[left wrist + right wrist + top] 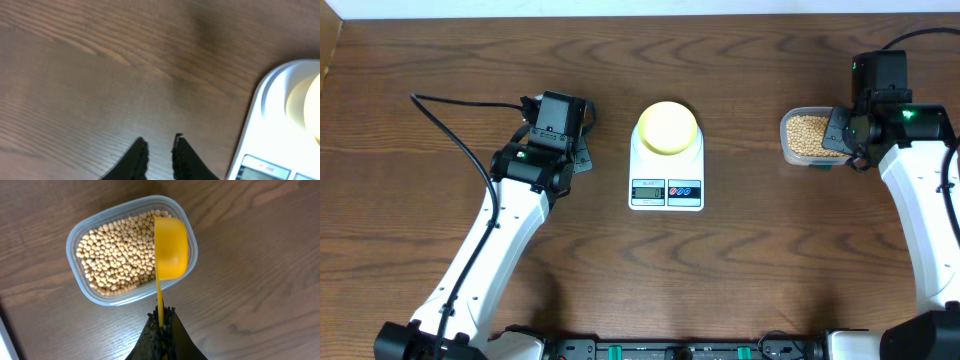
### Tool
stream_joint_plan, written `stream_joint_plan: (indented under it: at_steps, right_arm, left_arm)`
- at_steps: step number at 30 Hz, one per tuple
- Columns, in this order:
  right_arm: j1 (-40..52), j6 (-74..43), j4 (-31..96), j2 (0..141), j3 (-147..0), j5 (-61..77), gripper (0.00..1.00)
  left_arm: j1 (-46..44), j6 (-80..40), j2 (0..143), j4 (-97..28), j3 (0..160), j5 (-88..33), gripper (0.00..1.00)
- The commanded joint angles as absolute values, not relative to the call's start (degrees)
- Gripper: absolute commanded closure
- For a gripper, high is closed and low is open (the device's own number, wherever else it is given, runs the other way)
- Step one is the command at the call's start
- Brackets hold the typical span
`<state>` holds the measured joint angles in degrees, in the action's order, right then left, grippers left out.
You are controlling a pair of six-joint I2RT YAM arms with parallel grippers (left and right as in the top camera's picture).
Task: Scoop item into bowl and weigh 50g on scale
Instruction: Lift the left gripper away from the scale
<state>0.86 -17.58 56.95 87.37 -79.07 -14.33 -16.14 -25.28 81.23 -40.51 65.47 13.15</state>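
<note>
Overhead: bowl [667, 127] sits on scale [666, 190], mid desk [450, 60]. Beans [804, 131] are in the tub [786, 145], well apart to the right.

Left wrist: left tool [159, 147] is slightly parted and empty, near the scale.

Right wrist: right tool [161, 317] pinches the scoop [171, 247] handle. The cup is over the tub's rim and looks empty. Dip the lip in, take a shallow load, and lift level so you spill none.

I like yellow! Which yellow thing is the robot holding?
The yellow scoop: the right gripper pinches its handle above the bean tub. The yellow bowl just sits on the scale.
</note>
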Motion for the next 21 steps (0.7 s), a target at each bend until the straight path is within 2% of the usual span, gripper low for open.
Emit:
stream_joint_plan:
  at_steps: [1, 3, 7, 10, 12, 21]
  right_arm:
    - [0.47, -17.89, 55.90, 87.35, -80.14, -14.00, 0.99]
    - [0.47, -17.67, 55.81, 87.35, -80.14, -14.00, 0.99]
    - [0.47, -17.08, 55.70, 87.83, -80.12, -14.02, 0.99]
    - [0.47, -17.06, 55.59, 88.53, -80.12, -14.04, 0.99]
    - [0.47, -17.06, 55.59, 89.03, -80.12, -14.04, 0.99]
    - [0.47, -17.08, 55.70, 92.14, -80.12, -15.09, 0.99]
  left_arm:
    - [-15.92, -25.19, 81.12, -40.71, 65.58, 11.97, 0.69]
    - [-15.92, -25.17, 81.12, -40.71, 65.58, 11.51, 0.58]
    - [-15.92, -25.19, 81.12, -40.64, 65.58, 8.93, 0.27]
    - [-15.92, -25.17, 81.12, -40.62, 65.58, 7.14, 0.15]
    - [-15.92, -25.21, 81.12, -40.64, 65.58, 6.35, 0.12]
    - [-15.92, -25.15, 81.10, -40.05, 65.58, 2.26, 0.10]
